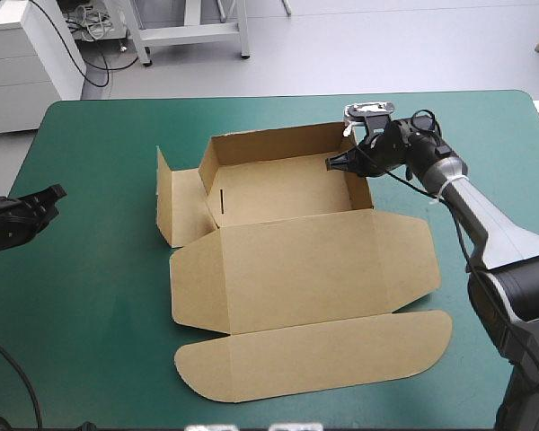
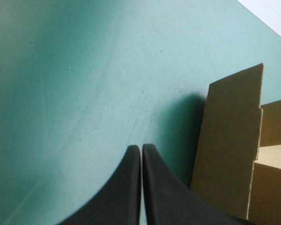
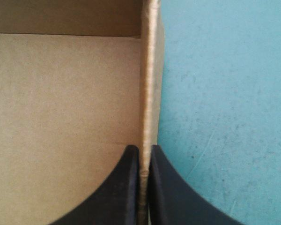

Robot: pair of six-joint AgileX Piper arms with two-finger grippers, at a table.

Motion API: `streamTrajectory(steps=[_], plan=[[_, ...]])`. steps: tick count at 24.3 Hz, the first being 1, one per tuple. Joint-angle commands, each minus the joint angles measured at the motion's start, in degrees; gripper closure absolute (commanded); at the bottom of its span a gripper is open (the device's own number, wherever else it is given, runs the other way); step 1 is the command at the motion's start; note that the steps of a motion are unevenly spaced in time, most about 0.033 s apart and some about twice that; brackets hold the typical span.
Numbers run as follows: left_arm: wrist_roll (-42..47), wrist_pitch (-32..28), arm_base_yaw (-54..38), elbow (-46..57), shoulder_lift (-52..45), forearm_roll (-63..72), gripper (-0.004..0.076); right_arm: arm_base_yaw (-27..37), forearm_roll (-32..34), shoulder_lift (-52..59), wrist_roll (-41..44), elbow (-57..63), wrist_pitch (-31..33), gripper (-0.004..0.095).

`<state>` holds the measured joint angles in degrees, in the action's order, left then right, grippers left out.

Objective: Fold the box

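The brown box (image 1: 287,269) lies mid-table as an open tray with its back and right walls raised and the lid spread flat toward the front edge. Its left side flap (image 1: 166,202) stands loosely outward. My right gripper (image 1: 334,162) reaches in from the right and is shut on the tray's right wall (image 3: 149,70), one finger inside the tray and one outside; the gripper (image 3: 145,149) pinches the wall's top edge. My left gripper (image 1: 54,193) hovers near the table's left edge, shut and holding nothing (image 2: 141,147), with the left flap (image 2: 229,140) ahead and off to one side.
The lid's rounded tuck flap (image 1: 314,359) reaches close to the table's front edge. Teal-green cover (image 1: 90,269) shows between my left gripper and the box, and a narrower strip (image 3: 225,93) lies outside the right wall.
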<state>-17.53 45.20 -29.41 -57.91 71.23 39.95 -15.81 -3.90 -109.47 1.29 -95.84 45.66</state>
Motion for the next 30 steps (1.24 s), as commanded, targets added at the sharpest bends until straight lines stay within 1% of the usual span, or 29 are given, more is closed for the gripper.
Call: streamTrajectory(steps=[1,6,8,10,12,13,16,19,20,21,23,25,27,28,29,30], plan=[[0.44,-2.77,0.19,-1.41,-1.49,2.65,0.0732,-0.09,0.66,1.05,-0.54,-0.41,1.12,0.0923],[0.17,-2.99,0.19,-1.41,-1.49,2.52,0.0732,-0.09,0.91,-0.56,-0.54,-2.00,1.35,0.0911],[0.17,-2.99,0.19,-1.41,-1.49,2.22,0.0732,-0.09,0.91,-0.57,-0.54,-2.85,1.50,0.0868],[0.17,-3.15,0.19,-1.41,-1.49,2.06,0.0732,-0.09,0.91,-0.57,-0.54,-3.94,1.51,0.0795],[0.17,-3.45,0.19,-1.41,-1.49,1.80,0.0732,-0.09,0.91,-0.57,-0.54,-4.86,1.97,0.0700],[0.17,-3.59,0.19,-1.41,-1.49,1.80,0.0732,-0.09,0.91,-0.57,-0.54,-5.33,2.08,0.0633],[0.17,-3.85,0.19,-1.41,-1.49,1.80,0.0732,-0.09,1.03,-0.57,-1.29,-6.59,2.93,0.0389],[0.17,-3.85,0.19,-1.41,-1.49,1.80,0.0732,-0.09,1.12,-0.57,-0.95,-7.34,3.40,0.0179],[0.17,-3.85,0.19,-1.41,-1.49,1.80,0.0732,-0.09,1.12,-0.57,-0.56,-8.01,4.19,0.0089],[0.17,-3.85,0.19,-1.41,-1.49,1.76,0.0732,-0.09,1.12,-0.57,-0.44,-8.33,4.45,0.0061],[0.17,-3.85,0.19,-1.41,-1.49,1.76,0.0732,-0.09,1.12,-0.57,-0.34,-10.40,6.30,0.0050],[0.17,-3.85,0.19,-1.41,-1.49,1.76,0.0732,-0.09,1.25,-0.57,-0.36,-14.28,10.08,0.0050],[0.17,-3.74,0.19,-1.41,-1.49,1.67,0.0732,-0.09,2.53,-0.57,-1.29,-21.88,17.58,0.0050],[0.17,-3.74,0.19,-1.41,-1.49,1.67,0.0732,-0.09,3.35,-0.57,-1.29,-24.15,19.93,0.0050],[0.17,-3.74,0.19,-1.41,-1.49,1.67,0.0732,-0.09,4.79,0.06,-1.29,-27.42,21.42,0.0050],[0.17,-3.66,0.19,-1.41,-1.49,1.67,0.0732,-0.09,4.79,0.88,-1.29,-28.25,21.42,0.0050]])
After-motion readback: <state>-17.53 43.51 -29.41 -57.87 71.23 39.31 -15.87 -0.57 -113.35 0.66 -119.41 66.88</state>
